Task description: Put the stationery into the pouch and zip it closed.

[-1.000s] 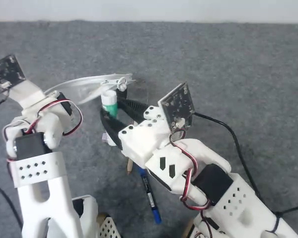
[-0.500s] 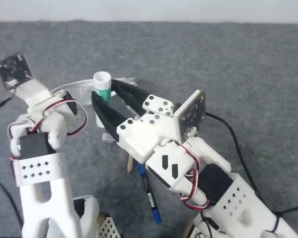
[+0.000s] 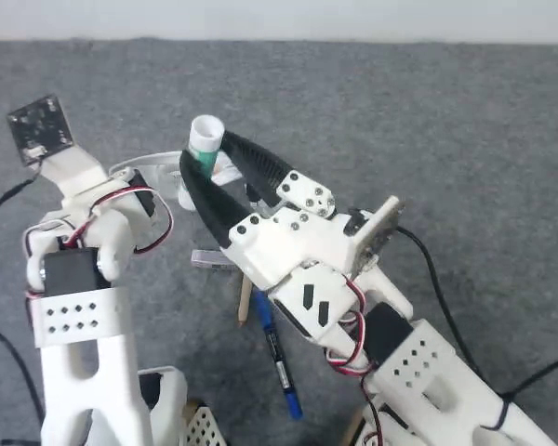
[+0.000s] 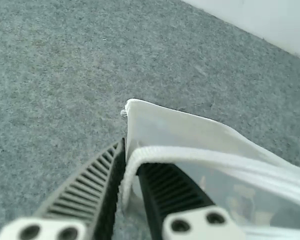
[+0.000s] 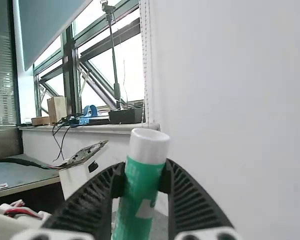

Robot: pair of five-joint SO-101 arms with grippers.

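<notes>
High view: my right gripper (image 3: 205, 150) has its jaws clamped on the glue stick (image 3: 204, 136), held above the pouch (image 3: 158, 160) toward the tabletop's far edge. I'd tip it down into the mouth. A pen (image 3: 281, 358) and a wooden stick (image 3: 245, 302) lie nearer the front edge, under my arm.

Left wrist view: the left gripper (image 4: 130, 170) jaws pinch the pouch rim.

Right wrist view: the glue stick stands upright between the jaws.

The counter (image 3: 502, 121) is covered in grey felt-like fabric. A white wall (image 5: 240, 100) is seen beside daylit windows (image 5: 97, 85) with a cluttered sill (image 5: 90, 128).
</notes>
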